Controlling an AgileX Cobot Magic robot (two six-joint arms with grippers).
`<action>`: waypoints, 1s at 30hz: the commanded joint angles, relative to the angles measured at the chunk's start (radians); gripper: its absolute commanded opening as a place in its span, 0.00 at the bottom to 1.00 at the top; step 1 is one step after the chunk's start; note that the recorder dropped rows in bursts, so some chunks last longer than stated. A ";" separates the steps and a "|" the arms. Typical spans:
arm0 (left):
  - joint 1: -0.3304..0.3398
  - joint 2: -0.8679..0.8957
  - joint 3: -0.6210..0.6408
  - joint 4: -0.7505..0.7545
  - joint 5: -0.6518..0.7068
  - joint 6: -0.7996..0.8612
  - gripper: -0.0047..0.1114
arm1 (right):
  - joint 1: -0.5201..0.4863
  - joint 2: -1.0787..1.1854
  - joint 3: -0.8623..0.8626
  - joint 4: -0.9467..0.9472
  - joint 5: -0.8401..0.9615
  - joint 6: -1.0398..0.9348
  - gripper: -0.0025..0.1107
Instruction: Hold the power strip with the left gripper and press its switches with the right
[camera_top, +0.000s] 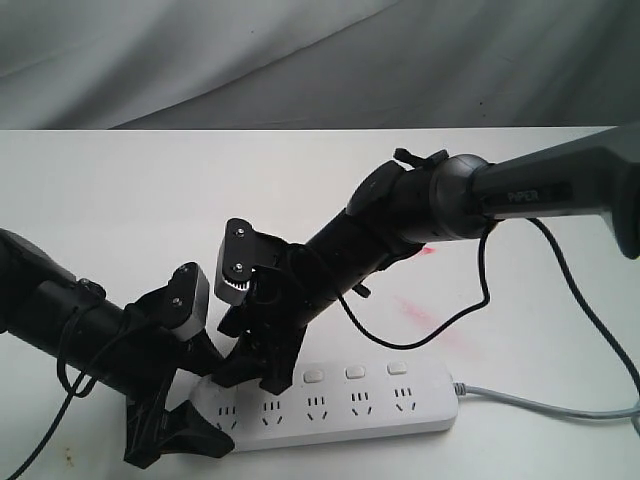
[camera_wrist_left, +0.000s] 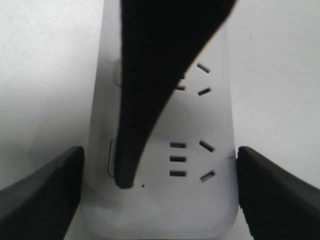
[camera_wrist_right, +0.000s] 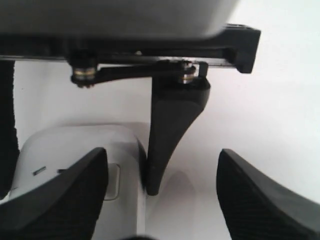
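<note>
The white power strip (camera_top: 400, 410) lies along the table's near edge, its grey cord (camera_top: 540, 405) trailing right. My left gripper (camera_top: 200, 400) clasps its left end. In the left wrist view both black fingers (camera_wrist_left: 45, 195) press the sides of the power strip (camera_wrist_left: 165, 210). My right gripper (camera_top: 265, 365) reaches down from the upper right and stands open. One of its fingers (camera_wrist_left: 127, 165) is beside the end switch (camera_wrist_left: 111, 157). In the right wrist view that switch (camera_wrist_right: 112, 182) shows beside the finger (camera_wrist_right: 55, 200). Three more switches (camera_top: 354, 372) are uncovered.
The white table (camera_top: 150, 200) carries a faint red smear (camera_top: 420, 315) behind the strip. A thin black cable (camera_top: 480, 290) hangs from the right arm over that spot. Grey cloth (camera_top: 300, 60) hangs behind the table.
</note>
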 joint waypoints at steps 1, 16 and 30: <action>-0.006 0.005 -0.002 0.002 -0.001 0.005 0.31 | 0.001 0.001 -0.006 0.013 -0.001 -0.014 0.54; -0.006 0.005 -0.002 0.002 -0.001 0.005 0.31 | 0.003 0.001 -0.006 -0.087 -0.039 -0.007 0.54; -0.006 0.005 -0.002 0.002 -0.001 0.005 0.31 | 0.061 0.014 -0.006 -0.151 -0.123 0.025 0.54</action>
